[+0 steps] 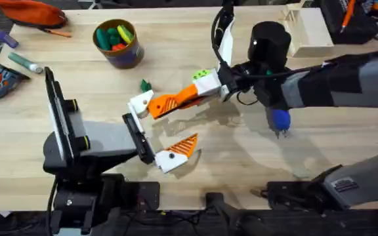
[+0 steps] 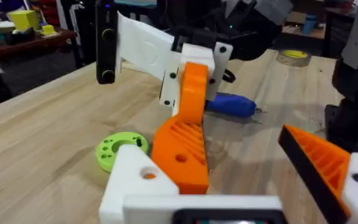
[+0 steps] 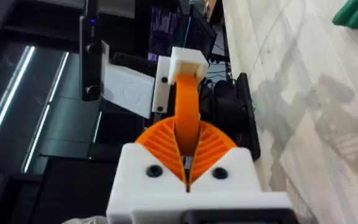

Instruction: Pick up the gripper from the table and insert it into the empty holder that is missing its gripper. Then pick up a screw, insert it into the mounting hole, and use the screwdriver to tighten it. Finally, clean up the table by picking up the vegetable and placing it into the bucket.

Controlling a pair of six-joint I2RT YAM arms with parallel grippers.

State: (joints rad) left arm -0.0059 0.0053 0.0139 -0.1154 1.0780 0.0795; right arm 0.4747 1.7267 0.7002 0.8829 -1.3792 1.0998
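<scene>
Mid-table, the right gripper [image 1: 210, 88] is clenched on the orange gripper [image 1: 176, 101], its tip touching the empty holder [image 1: 140, 105]. The left gripper [image 1: 155, 134] is spread apart, grasping nothing. The screwdriver [image 1: 279, 119] lies right.

The bench [image 1: 241, 170] carries everything. The bucket [image 1: 118, 44] stands at eleven o'clock, with toys in it. The vegetable [image 1: 146, 85] lies at five o'clock from the bucket, near the middle. The disc [image 1: 201, 75] lies at three o'clock from the vegetable. The screwdriver [image 1: 279, 120] lies at four o'clock from the disc. The wooden box [image 1: 310, 29] stands at one o'clock.
</scene>
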